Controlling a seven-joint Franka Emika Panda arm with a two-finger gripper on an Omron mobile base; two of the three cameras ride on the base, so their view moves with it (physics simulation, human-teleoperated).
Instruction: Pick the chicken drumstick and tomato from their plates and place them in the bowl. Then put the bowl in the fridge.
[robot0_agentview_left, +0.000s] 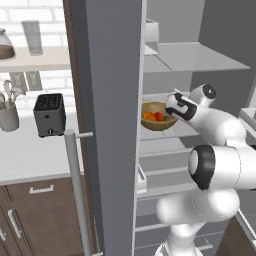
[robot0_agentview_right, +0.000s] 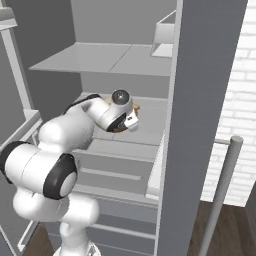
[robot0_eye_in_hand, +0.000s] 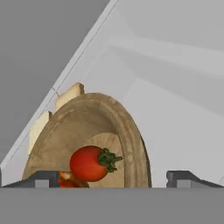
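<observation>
The tall grey fridge (robot0_agentview_left: 107, 125) stands open, its bar handle (robot0_agentview_left: 75, 190) near the base. On a middle shelf (robot0_agentview_right: 150, 120) sits the light-brown wooden bowl (robot0_agentview_left: 161, 126). Inside it lie the orange chicken drumstick (robot0_agentview_left: 148, 116) and the red tomato (robot0_agentview_left: 159, 116). In the hand view the tomato (robot0_eye_in_hand: 89, 163) rests in the bowl (robot0_eye_in_hand: 127, 127), with a sliver of drumstick (robot0_eye_in_hand: 65, 178) at its lower left. My gripper (robot0_eye_in_hand: 113, 178) is open at the bowl's near rim, its fingertips (robot0_eye_in_hand: 41, 179) spread wide. From the right base view the hand (robot0_agentview_right: 131, 120) covers most of the bowl (robot0_agentview_right: 136, 107).
A pale tan item (robot0_eye_in_hand: 70, 94) lies behind the bowl on the shelf. A white container (robot0_agentview_left: 152, 30) stands on the upper shelf. Left of the fridge door, the counter holds a black toaster (robot0_agentview_left: 50, 115) and a utensil cup (robot0_agentview_left: 7, 119). The door's edge (robot0_agentview_right: 200, 125) borders the right.
</observation>
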